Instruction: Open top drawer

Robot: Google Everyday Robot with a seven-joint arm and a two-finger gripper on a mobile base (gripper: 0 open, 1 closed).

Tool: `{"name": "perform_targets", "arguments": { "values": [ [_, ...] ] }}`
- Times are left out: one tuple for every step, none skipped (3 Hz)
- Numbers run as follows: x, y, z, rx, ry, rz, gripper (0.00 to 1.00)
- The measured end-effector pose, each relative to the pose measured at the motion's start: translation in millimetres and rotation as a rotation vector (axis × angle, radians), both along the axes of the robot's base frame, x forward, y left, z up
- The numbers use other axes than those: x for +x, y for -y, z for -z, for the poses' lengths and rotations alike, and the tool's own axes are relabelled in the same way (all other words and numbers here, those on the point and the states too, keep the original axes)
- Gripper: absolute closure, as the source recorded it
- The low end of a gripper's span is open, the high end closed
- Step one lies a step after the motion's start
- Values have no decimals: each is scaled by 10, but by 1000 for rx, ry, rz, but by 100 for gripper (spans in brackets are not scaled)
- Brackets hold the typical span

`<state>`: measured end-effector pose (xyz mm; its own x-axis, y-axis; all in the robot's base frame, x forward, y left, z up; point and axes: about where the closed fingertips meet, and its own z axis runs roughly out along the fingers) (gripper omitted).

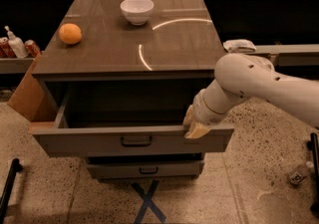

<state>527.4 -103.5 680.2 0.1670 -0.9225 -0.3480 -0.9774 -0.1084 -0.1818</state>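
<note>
The top drawer [84, 141] stood pulled well out from under the counter [174, 44], a deep grey-brown box with a flat, matte front and a small dark bar handle [136, 141] at its centre. Its inside was dark and nothing in it could be made out. Below it a narrower drawer [164, 169] with a like handle sat closed.

The counter had a smooth brown top, glossy enough to carry a curved streak of reflected light. On it lay a round orange [70, 33] near the left edge and a white, rounded bowl [137, 10] towards the back, the two well apart.

The gripper [195, 127], tan at its tip, rested on the top edge of the drawer front, to the right of the handle and not touching it (whether it was parted or closed on that edge I cannot tell). The arm [259, 81] behind it was a thick, smooth white tube reaching in from the right.

A cardboard box [25, 96] leaned against the cabinet's left side. The floor was speckled stone with a dark taped X [148, 200] in front of the drawers.
</note>
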Motion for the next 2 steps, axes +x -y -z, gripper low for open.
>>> {"name": "perform_targets", "arguments": {
  "values": [
    [-26,-6,5,2,-4,-2,83],
    [-32,-13,12,2,-6,-4,60]
  ]
}}
